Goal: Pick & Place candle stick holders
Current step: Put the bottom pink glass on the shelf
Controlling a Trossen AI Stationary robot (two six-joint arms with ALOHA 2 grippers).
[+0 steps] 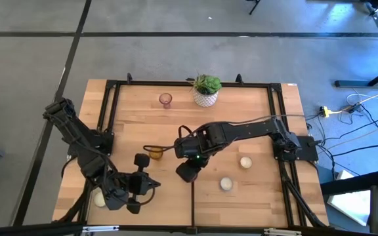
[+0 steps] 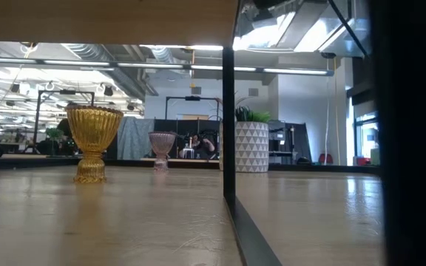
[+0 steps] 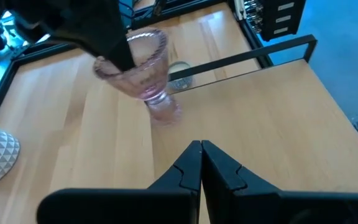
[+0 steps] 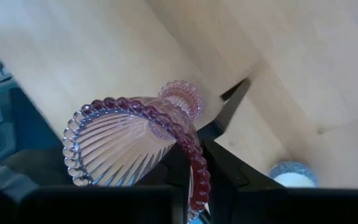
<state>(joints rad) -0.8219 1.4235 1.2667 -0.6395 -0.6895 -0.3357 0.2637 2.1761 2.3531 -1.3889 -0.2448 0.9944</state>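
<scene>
A pink glass holder (image 4: 135, 134) hangs tilted in the right gripper (image 4: 191, 171), whose fingers pinch its beaded rim; in the high view that gripper (image 1: 188, 172) sits just below the centre of the frame, over the table (image 1: 254, 124). In the high view the amber holder (image 1: 154, 153) stands just left of it, a second pink holder (image 1: 165, 99) stands at upper centre beside the plant pot (image 1: 206, 92), two white holders (image 1: 245, 162) (image 1: 226, 184) lie to the right, and another white one (image 1: 100, 198) is at lower left. The left gripper (image 3: 201, 163) waits at lower left with its fingers pressed together on nothing, and no writing is readable anywhere.
</scene>
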